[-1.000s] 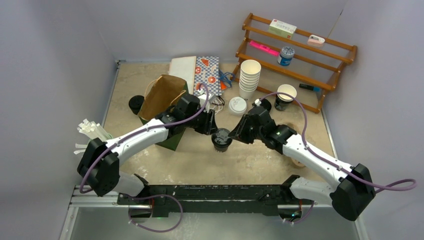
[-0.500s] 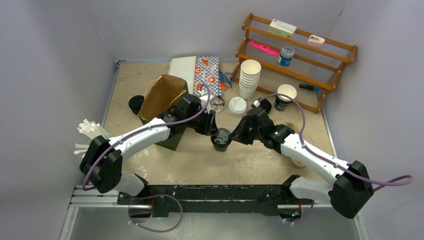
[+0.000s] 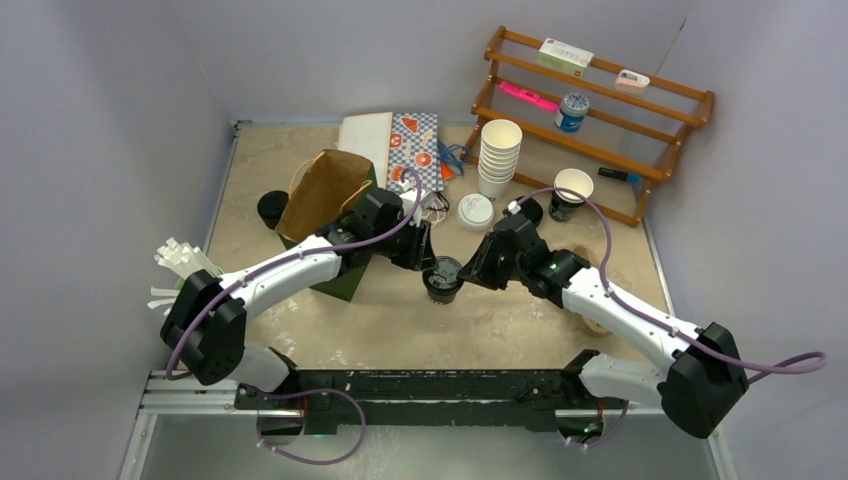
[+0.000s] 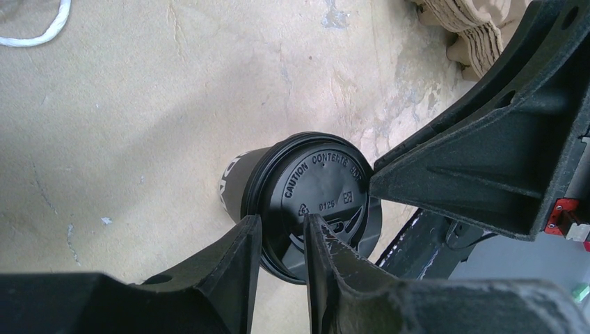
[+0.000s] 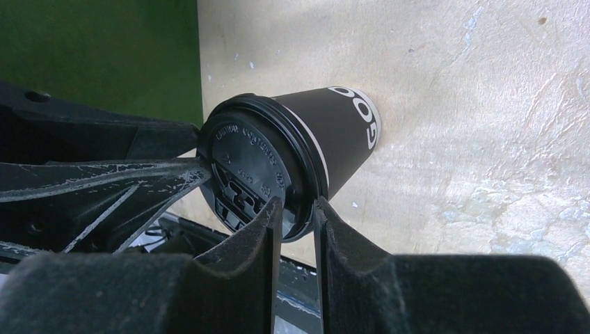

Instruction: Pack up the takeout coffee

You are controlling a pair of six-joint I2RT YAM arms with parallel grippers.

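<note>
Takeout coffee (image 3: 441, 278) on beige table (image 3: 400, 320).

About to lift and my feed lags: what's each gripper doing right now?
Left gripper: part open at the rim of the cup's lid.
Right gripper: part open at the same lid's rim.
</note>
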